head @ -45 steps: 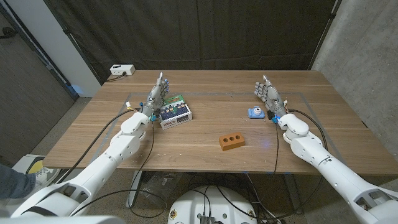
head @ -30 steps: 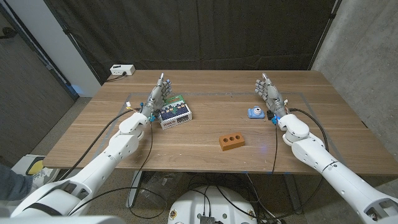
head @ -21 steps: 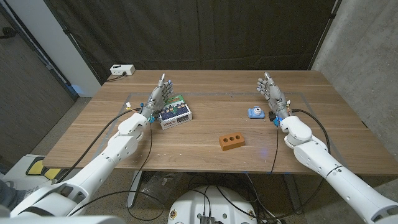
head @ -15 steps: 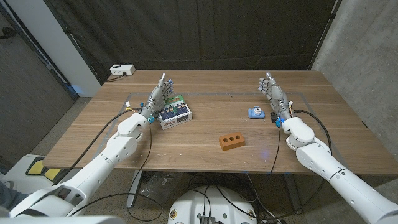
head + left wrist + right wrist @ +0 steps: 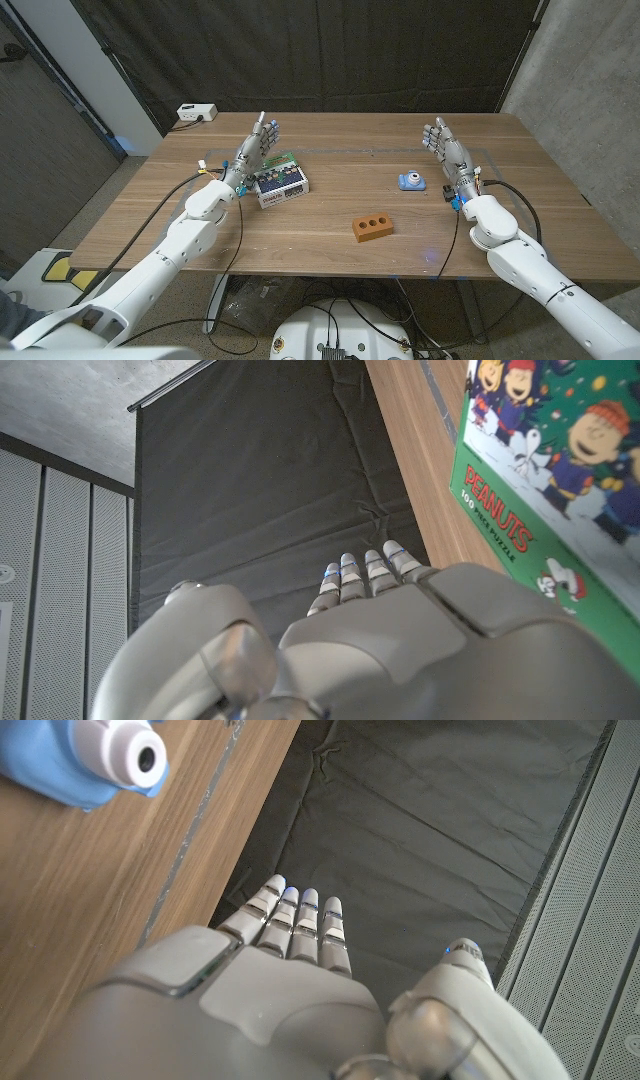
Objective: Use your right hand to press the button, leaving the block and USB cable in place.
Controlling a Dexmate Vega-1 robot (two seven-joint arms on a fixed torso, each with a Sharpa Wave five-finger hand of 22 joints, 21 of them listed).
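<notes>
The right hand (image 5: 446,141) has been raised and shifted outward over the last second, fingers extended and apart, holding nothing. No button can be identified with certainty; the small blue camera-like device (image 5: 409,181), just beside it, is unpressed. The orange block (image 5: 371,227) is undisturbed.

Head camera overlooks the table (image 5: 330,205); wrist cameras look past it to the backdrop.

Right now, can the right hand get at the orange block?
Probably yes. The right hand is open and empty; only the blue toy camera sits between it and the block.
</notes>
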